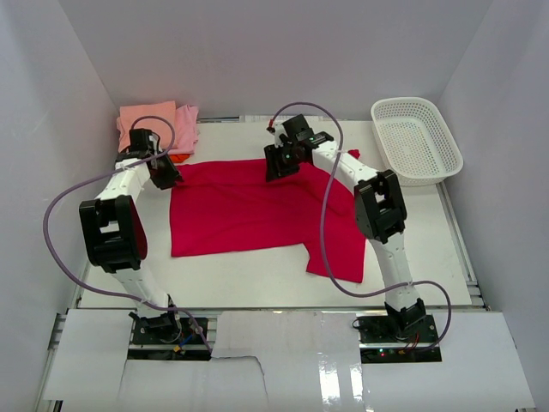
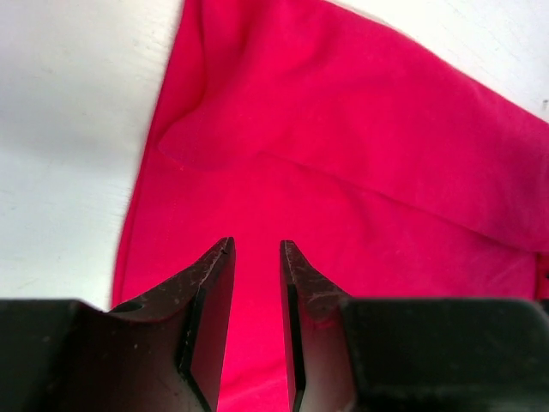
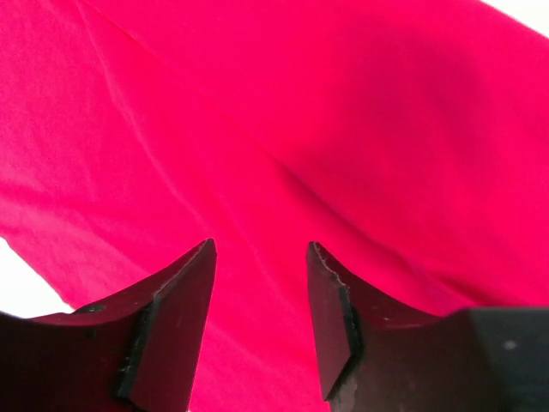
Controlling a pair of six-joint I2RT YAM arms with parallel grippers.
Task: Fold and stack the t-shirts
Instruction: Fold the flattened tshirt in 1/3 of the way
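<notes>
A large crimson-red t-shirt lies spread flat on the white table, one sleeve reaching toward the near right. My left gripper hovers over the shirt's far left corner. In the left wrist view the left gripper is open by a narrow gap, with the red cloth under it and nothing pinched. My right gripper is over the shirt's far edge near the middle. In the right wrist view the right gripper stands open wider above smooth red cloth. Folded pink t-shirts are stacked at the back left, an orange one peeking out beneath.
A white lattice basket stands at the back right corner. White walls close in the table on three sides. Purple cables loop from both arms above the table. Bare table shows left of the shirt's edge.
</notes>
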